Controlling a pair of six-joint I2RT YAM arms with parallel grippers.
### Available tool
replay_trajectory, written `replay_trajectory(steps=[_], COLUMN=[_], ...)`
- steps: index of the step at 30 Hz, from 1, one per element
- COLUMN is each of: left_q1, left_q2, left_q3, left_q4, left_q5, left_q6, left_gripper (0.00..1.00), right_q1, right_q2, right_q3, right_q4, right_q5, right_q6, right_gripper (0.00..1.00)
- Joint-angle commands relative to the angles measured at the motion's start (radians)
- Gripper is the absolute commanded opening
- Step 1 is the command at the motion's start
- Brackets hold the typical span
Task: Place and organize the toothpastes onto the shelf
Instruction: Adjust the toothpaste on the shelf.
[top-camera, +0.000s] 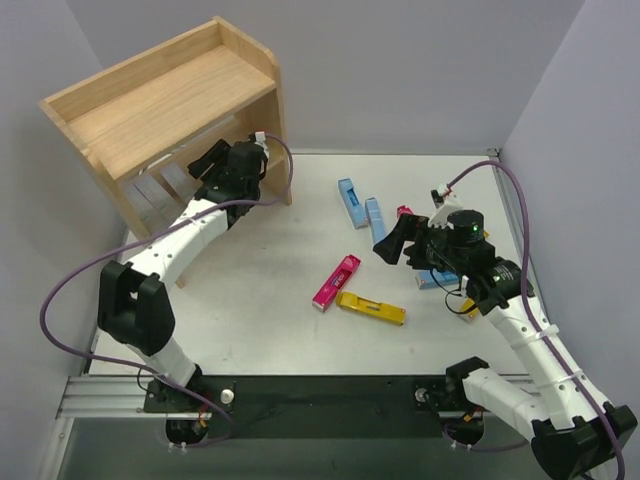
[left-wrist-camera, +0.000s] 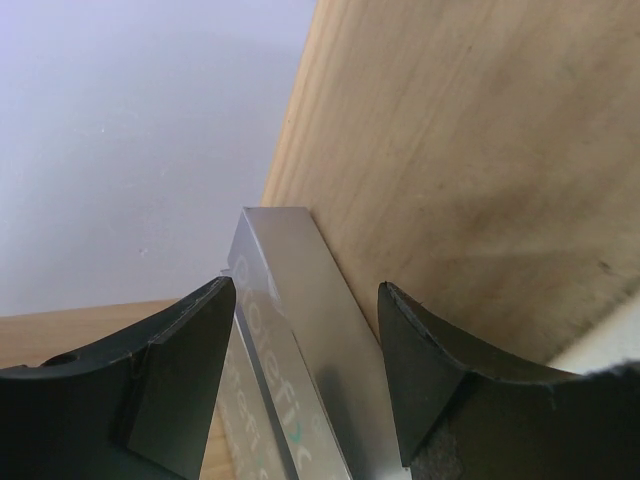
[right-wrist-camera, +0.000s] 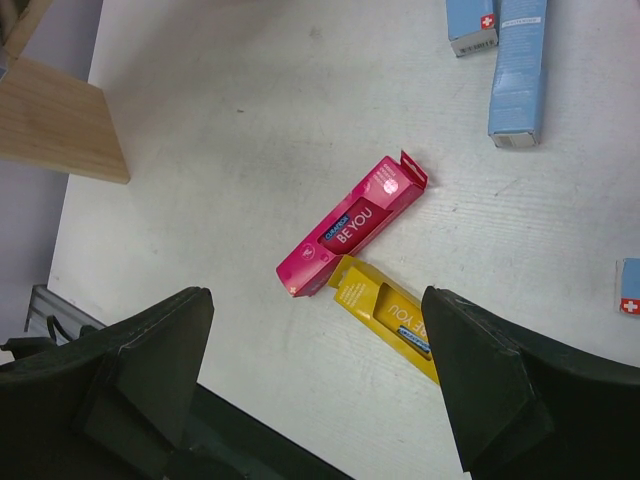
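Hovering above the white table (top-camera: 250, 300), the right gripper (right-wrist-camera: 315, 300) spreads wide, empty. Below it a yellow cardboard carton (right-wrist-camera: 385, 315) and a magenta-red carton (right-wrist-camera: 352, 225) lie flat, ends touching, the magenta one's long axis slanting toward a light blue carton (right-wrist-camera: 518, 70). Farther off, inside the light wooden shelf (top-camera: 160, 100), a silver-grey carton (left-wrist-camera: 300, 330) lies between the left gripper's (left-wrist-camera: 305, 288) fingers, pointing away from the wrist along a wooden panel (left-wrist-camera: 480, 150); whether they pinch it, I cannot tell.
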Motion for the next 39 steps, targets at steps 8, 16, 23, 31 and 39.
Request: replay_trajectory(steps=[8,16,23,31,39], left_q1=[0.048,0.101,0.119,0.085,-0.028], left_q2=[0.047,0.009,-0.006,-0.014,-0.002], left_q3=[0.058,0.022,0.013,0.084,0.12], left_q4=[-0.041,-0.061,-0.069,-0.093,-0.101], left_q5=[-0.129,-0.132,-0.128,-0.102,-0.062], left_q6=[0.078,0.068,0.066,0.034,-0.013], left_gripper=[0.7,0.7,0.72,0.77,0.77], right_q1=[-0.011,-0.011,-0.013,-0.011,-0.011], right_q2=[0.005,0.012,0.018,0.026,0.025], right_q3=[-0.005,-0.003,0.0,0.0,-0.006], right_q4=[0.003,0.003,0.005,0.005,0.005], right_q5=[-0.015,-0.03,-0.033,-0.038,-0.036], right_q6=[-0.011,-0.018,-0.016,-0.016,-0.016], right_gripper=[0.89,0.89,0.89,0.89,0.89])
